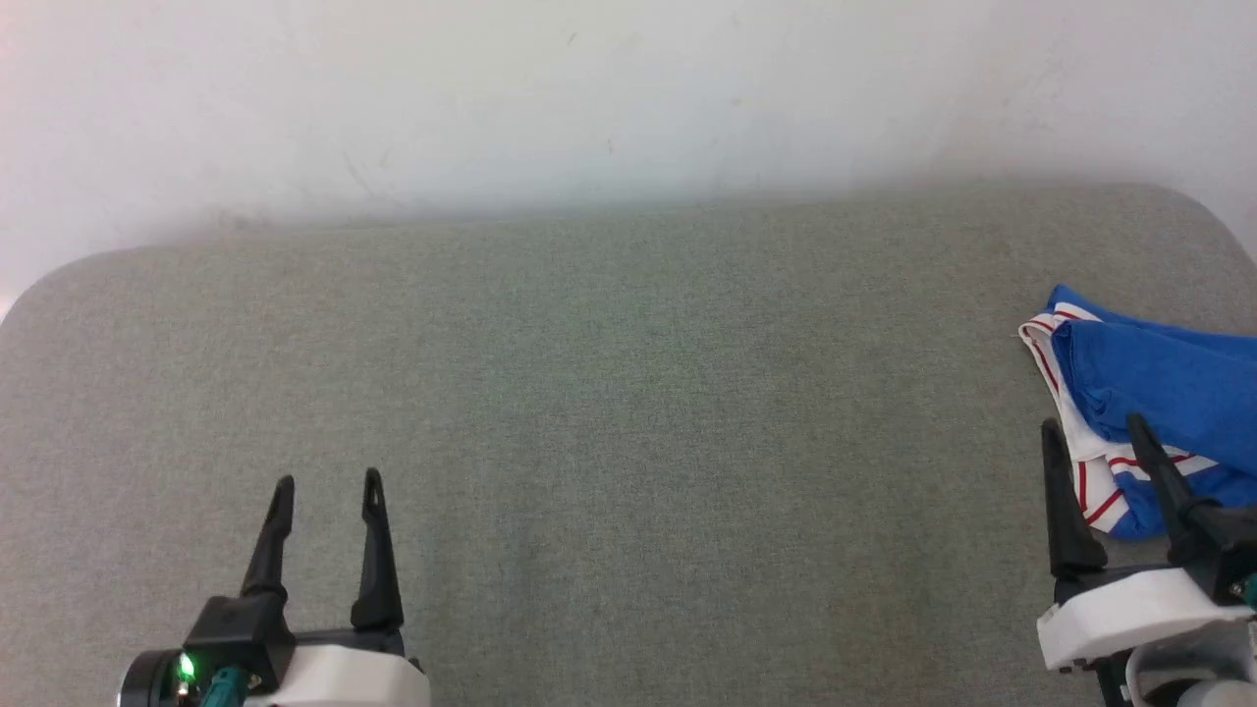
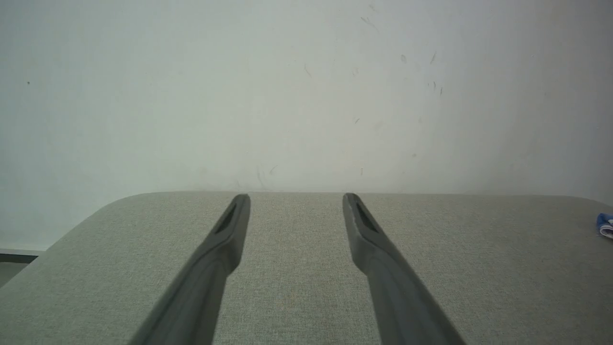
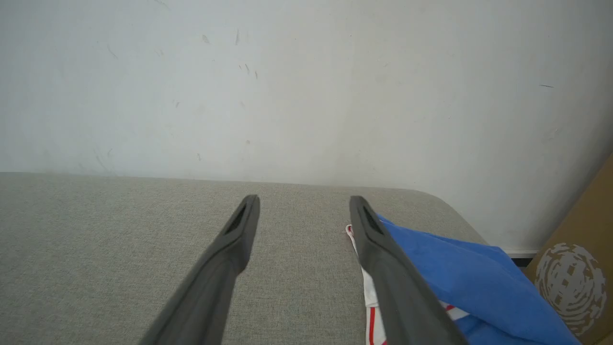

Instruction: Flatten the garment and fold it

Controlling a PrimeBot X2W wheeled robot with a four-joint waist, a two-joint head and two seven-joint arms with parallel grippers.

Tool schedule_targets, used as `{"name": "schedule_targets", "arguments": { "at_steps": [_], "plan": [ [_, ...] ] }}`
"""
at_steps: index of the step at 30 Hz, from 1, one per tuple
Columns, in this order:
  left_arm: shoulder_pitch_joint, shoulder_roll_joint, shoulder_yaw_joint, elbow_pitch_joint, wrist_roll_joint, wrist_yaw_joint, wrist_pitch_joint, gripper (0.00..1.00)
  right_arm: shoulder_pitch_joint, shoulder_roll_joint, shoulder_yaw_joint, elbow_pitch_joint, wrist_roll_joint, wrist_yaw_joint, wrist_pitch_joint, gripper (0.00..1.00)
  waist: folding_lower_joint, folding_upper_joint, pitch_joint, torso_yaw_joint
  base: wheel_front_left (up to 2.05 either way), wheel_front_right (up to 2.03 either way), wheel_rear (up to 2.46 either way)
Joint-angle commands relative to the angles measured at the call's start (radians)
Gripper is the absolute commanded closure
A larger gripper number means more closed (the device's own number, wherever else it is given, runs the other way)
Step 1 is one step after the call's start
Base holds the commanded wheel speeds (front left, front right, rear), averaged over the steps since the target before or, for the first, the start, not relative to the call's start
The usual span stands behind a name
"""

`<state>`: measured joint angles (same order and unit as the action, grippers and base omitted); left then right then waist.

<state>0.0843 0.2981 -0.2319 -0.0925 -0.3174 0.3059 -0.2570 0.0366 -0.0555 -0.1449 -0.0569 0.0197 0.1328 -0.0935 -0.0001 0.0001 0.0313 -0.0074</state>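
The garment (image 1: 1159,393) is a crumpled royal-blue shirt with white fabric and red-and-white striped trim, bunched at the right edge of the grey cushioned surface (image 1: 609,393) and cut off by the picture's edge. My right gripper (image 1: 1095,424) hovers open over the garment's near left corner, nothing between its fingers. In the right wrist view the garment (image 3: 459,273) lies behind the right finger (image 3: 383,254), showing on both sides of it. My left gripper (image 1: 327,481) stands open at the lower left, far from the garment. A blue sliver of the garment (image 2: 605,225) peeks in at the left wrist view's right edge.
A white wall (image 1: 628,88) rises straight behind the cushioned surface, whose far corners are rounded. A brown cardboard box (image 3: 574,273) with a pale round print stands past the surface's right end. Bare grey fabric spreads between the two grippers.
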Motion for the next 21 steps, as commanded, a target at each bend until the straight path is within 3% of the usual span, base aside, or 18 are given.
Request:
{"name": "schedule_targets", "arguments": {
  "at_steps": [1, 21],
  "plan": [
    [0.024, -0.015, 0.005, 0.006, -0.001, -0.009, -0.005, 0.0, 0.019, 0.005, 0.005, 0.024, 0.008, -0.002, -0.019, 0.0, 0.0001, -0.0001, -0.008, -0.002, 0.0, 0.0, 0.0],
    [0.069, -0.085, 0.06, 0.028, 0.029, -0.061, -0.005, 0.0, 0.036, 0.005, 0.019, 0.089, 0.039, -0.002, -0.04, 0.0, 0.0001, -0.0001, -0.025, -0.009, 0.0, 0.0, 0.0]
  ]
}}
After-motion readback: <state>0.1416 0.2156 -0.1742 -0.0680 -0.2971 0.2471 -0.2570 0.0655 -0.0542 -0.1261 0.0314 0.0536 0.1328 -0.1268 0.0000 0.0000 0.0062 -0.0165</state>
